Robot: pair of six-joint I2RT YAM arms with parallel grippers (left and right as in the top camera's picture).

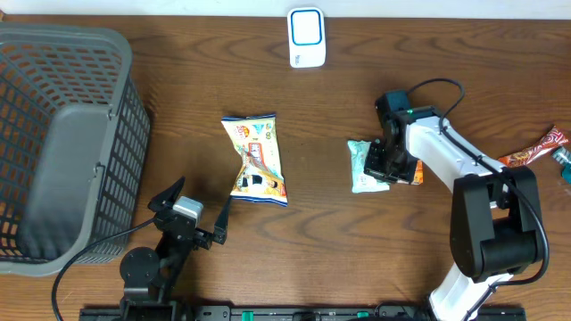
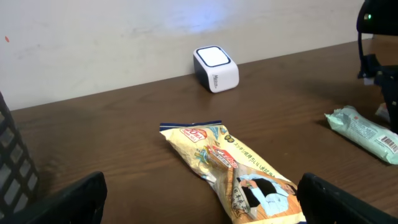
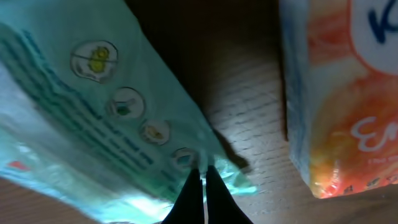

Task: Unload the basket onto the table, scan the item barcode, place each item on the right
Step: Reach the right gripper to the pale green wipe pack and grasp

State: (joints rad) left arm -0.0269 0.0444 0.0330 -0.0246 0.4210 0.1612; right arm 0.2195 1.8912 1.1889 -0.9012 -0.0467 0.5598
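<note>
I have a dark wood-grain table [image 1: 339,241] in front of me. A gray mesh basket [image 1: 62,143] stands at its left end. A white scanner [image 1: 306,37] sits at the far edge, near the middle. A yellow snack bag [image 1: 256,159] lies flat in the centre, well apart from the rest. To its right, a mint-green packet [image 1: 364,167] lies just beside an orange pack [image 3: 336,112], with a strip of bare wood between them. Near the right edge lies a red-orange wrapper [image 1: 535,150], and just beside it something teal [image 1: 563,162], cut off by the frame.

One basket [image 1: 62,134], one scanner [image 1: 306,37] and four packets [image 1: 255,159] are plainly visible.
</note>
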